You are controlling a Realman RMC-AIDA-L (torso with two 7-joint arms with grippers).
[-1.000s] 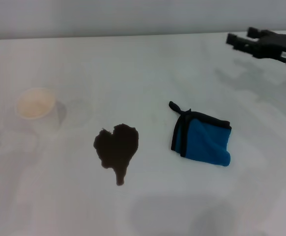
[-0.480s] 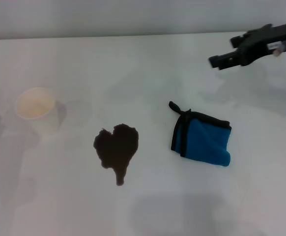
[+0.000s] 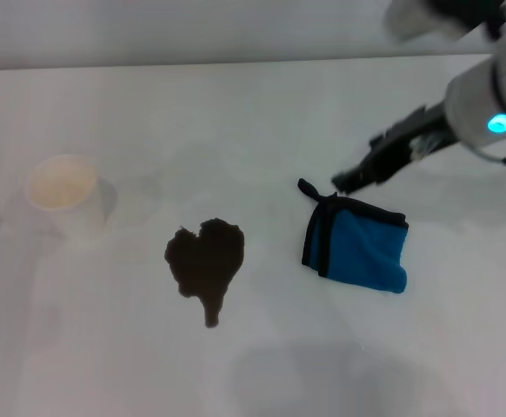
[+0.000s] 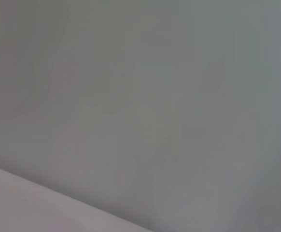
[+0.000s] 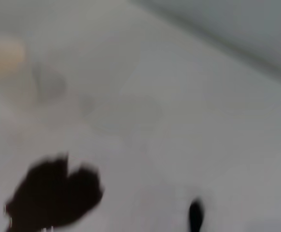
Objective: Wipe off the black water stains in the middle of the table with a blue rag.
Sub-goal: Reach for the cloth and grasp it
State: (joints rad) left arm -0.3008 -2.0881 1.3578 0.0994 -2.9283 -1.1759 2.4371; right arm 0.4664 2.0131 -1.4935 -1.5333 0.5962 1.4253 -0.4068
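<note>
Blue rag [image 3: 358, 249] beside black water stains [image 3: 205, 265] — right gripper [image 3: 344, 182] just above.

The right arm [image 3: 488, 109] shows at the upper right of the head view as a fat, rounded white sleeve, a small round light glowing cyan-blue on its side. A thin dark band edges the white shell low down near that light. From the shell a slim black gripper [image 3: 344, 181] runs down-left across the frame, long and blocky, with pale glints midway along it. At the top edge another pale, blurred part of the arm sits against a dark piece.
</note>
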